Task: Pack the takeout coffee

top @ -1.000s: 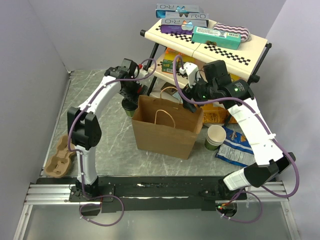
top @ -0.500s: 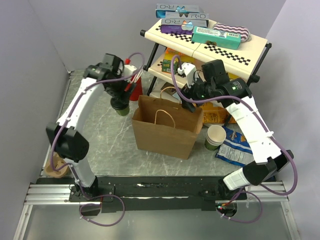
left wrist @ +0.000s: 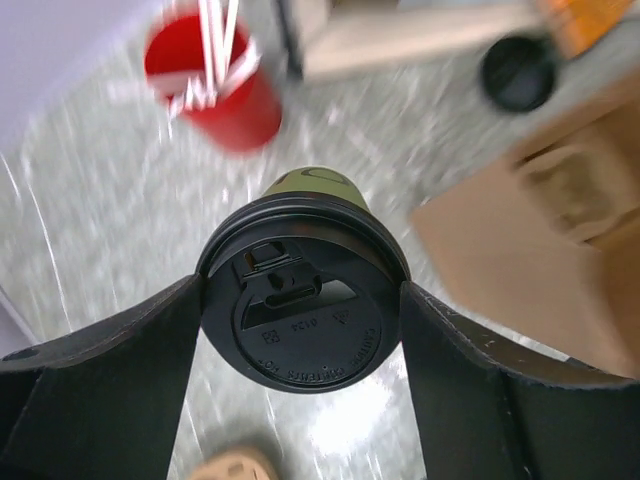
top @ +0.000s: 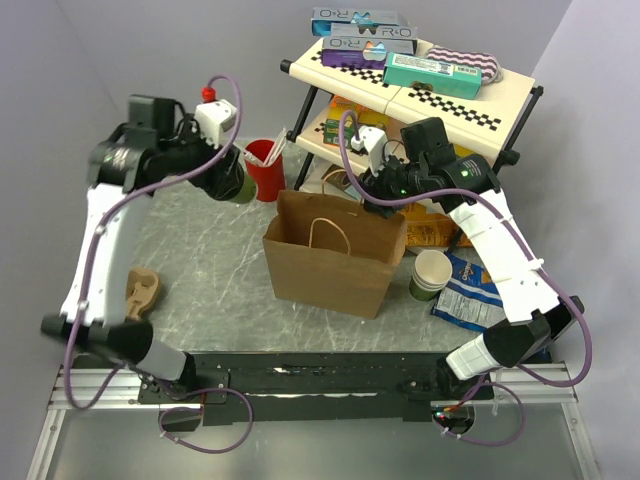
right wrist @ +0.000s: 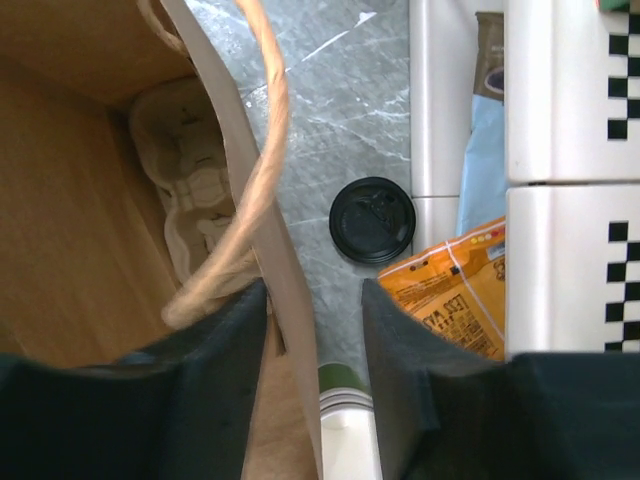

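Green paper with a black lid is pinched tight between the jaws of the left gripper (left wrist: pixel 302 305): the coffee cup (left wrist: pixel 300 330) is held there, lifted off the table (top: pixel 210 270). The top edge of the bag (top: pixel 330 270) is stood between the half-open jaws of the right gripper (right wrist: pixel 310 300), not squeezed yet. The edge should be gripped first, then the cup brought over upright and lowered slowly.

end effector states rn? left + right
Left end effector: closed on the coffee.
Right end effector: open, astride the bag wall, not clamped on it.
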